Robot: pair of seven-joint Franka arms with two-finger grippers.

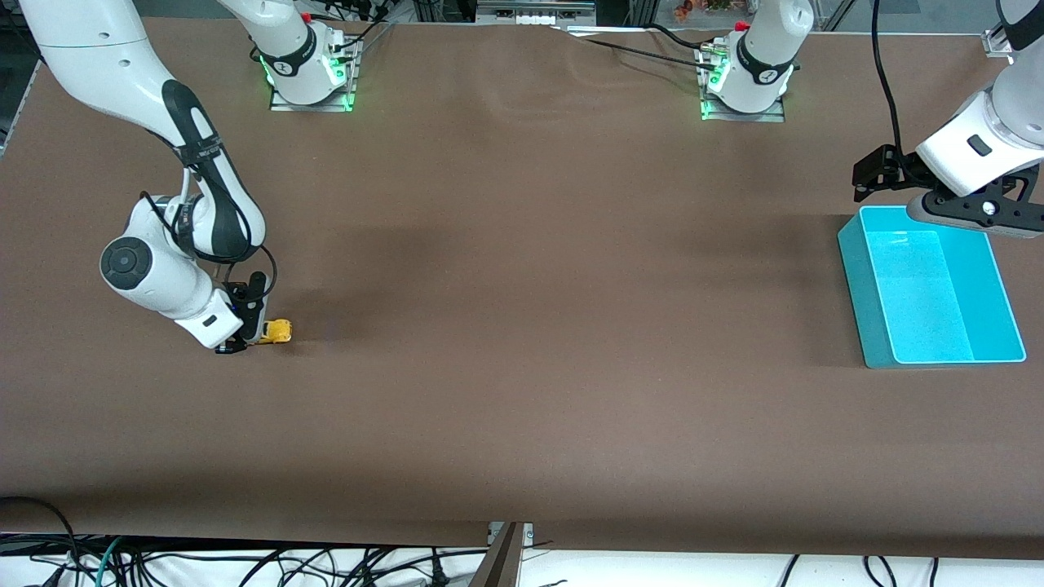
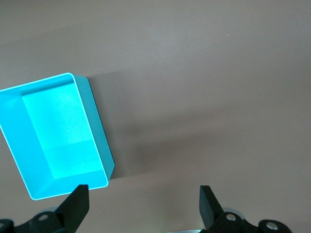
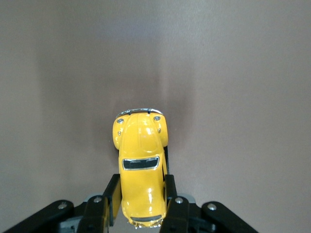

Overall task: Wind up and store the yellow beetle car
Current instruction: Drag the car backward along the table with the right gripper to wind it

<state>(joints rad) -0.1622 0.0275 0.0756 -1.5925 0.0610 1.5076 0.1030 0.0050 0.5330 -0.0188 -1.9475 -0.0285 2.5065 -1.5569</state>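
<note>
**Inspector:** Yellow beetle car [image 1: 280,331], front view: on the brown table [image 1: 522,326] toward the right arm's end, at table level; the right gripper [image 1: 245,336] is down at it, fingers closed on the car's sides; the car's length points from the gripper toward the table's middle.

**Clerk:** And the store?

**Inspector:** The turquoise bin [image 1: 856,269] stands toward the left arm's end, well apart from the car, with open brown cloth between them; the left gripper [image 1: 938,200] hangs over the bin's rim nearest the bases; that arm waits.

**Clerk:** Left wrist view?

**Inspector:** The bin [image 2: 95,121] shows empty, upright, mouth up; the left gripper [image 2: 143,201] has its fingers spread wide with nothing between them; bare cloth [image 2: 218,73] beside the bin.

**Clerk:** Right wrist view?

**Inspector:** The car [image 3: 141,170] lies lengthwise out from the right gripper [image 3: 142,201]; one finger [image 3: 112,196] presses each flank at the end of the body nearest the wrist; the end with the chrome bumper and headlamps points away, clear of the fingers; wheels appear to be at the cloth, though contact is not certain.

**Clerk:** Judgement?

**Inspector:** The right arm is by far the nearer and has the grip; winding would likely mean drawing the car back along its own long axis; the cloth [image 3: 218,73] ahead is flat and unobstructed; the bin lies in the left arm's reach.
</note>
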